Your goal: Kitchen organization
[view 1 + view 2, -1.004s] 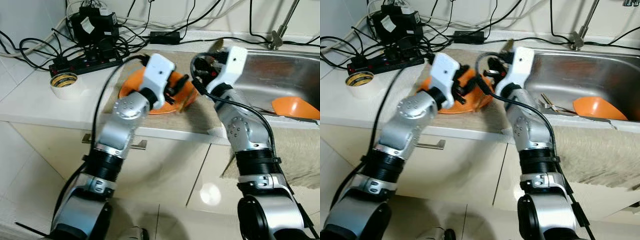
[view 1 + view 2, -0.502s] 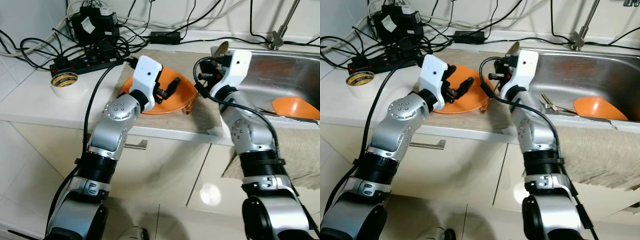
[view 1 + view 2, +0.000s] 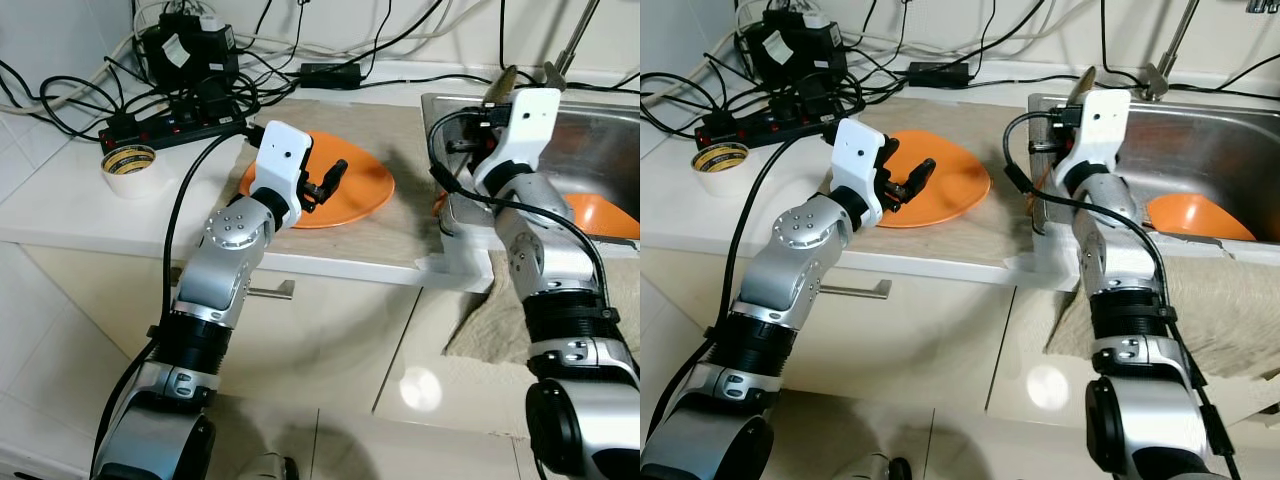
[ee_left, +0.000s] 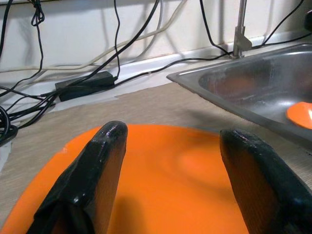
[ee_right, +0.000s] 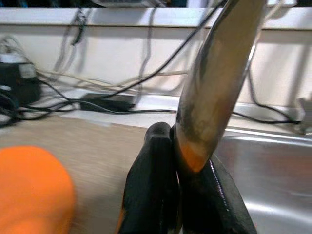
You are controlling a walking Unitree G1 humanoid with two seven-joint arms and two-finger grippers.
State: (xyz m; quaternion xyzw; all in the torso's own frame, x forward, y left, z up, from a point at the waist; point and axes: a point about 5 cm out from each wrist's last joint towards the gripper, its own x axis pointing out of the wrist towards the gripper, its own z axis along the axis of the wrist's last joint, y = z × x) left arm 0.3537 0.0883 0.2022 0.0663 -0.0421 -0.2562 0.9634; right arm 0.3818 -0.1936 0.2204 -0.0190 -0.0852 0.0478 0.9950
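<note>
One orange plate (image 3: 340, 190) on a tan mat (image 3: 400, 215), counter centre. One spoon (image 5: 219, 83), pinched upright in the right gripper (image 5: 178, 175) at the sink's (image 3: 1200, 150) 9 o'clock rim. Left gripper (image 4: 170, 161), fingers spread, above the plate. One orange bowl (image 3: 1185, 215) in the sink. One tape roll (image 3: 127, 160) at 9 o'clock; one power strip (image 3: 170, 125) at 11; white countertop (image 3: 70, 215).

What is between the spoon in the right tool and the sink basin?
Nothing visible. The right tool holds the spoon above the sink's near-left rim, and the basin beyond is open.
</note>
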